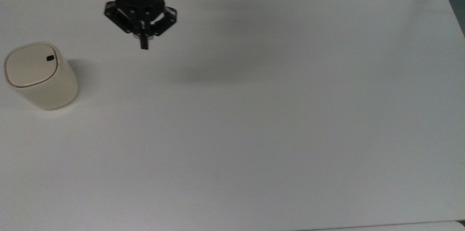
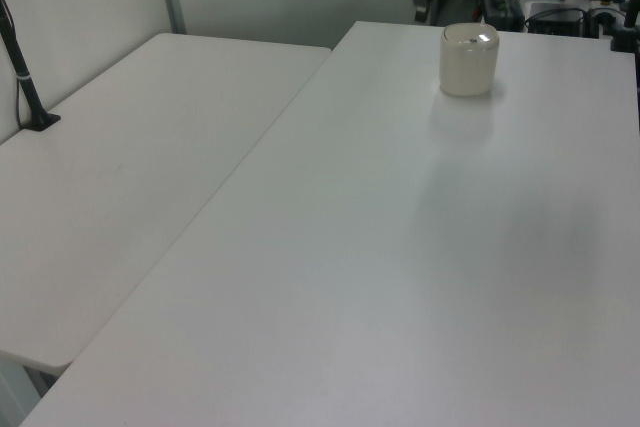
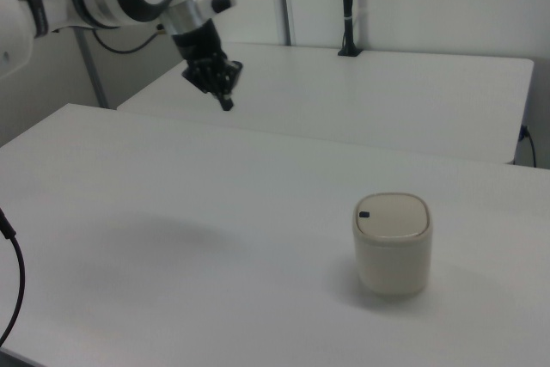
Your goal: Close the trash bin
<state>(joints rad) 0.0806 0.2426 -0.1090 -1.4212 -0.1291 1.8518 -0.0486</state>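
A: Fig. legend, item 1. We mark the trash bin [image 1: 40,76] standing upright on the white surface [image 1: 254,133], near the top view's left edge; in the right view it sits toward the lower right [image 3: 392,244], and in the left view far back near the top [image 2: 469,59].

B: Lid status?

A: We read the lid [image 1: 32,64] as flat and flush w/ the body, its thin gold rim unbroken all round, the small black button [image 1: 50,57] near one corner. So we judge the closing done, or very nearly.

B: Item 2, the gripper?

A: The gripper [image 1: 144,44] hangs above the surface, well apart from the bin, to the bin's right in the top view; in the right view [image 3: 225,100] it is far up-left of it. Its fingers look pressed together into one dark tip, nothing between them.

B: Handling notes, pls.

A: We judge the bin a light, stiff plastic shell w/ smooth, likely slippery walls; prob. empty, so it may slide or tip under a sideways shove. We would not grasp it at all. If the lid needs more seating, press straight down on the flat lid centre or the edge away from the hinge, avoiding the button, which we guess releases the lid. Hinge side: we cannot tell from these views.
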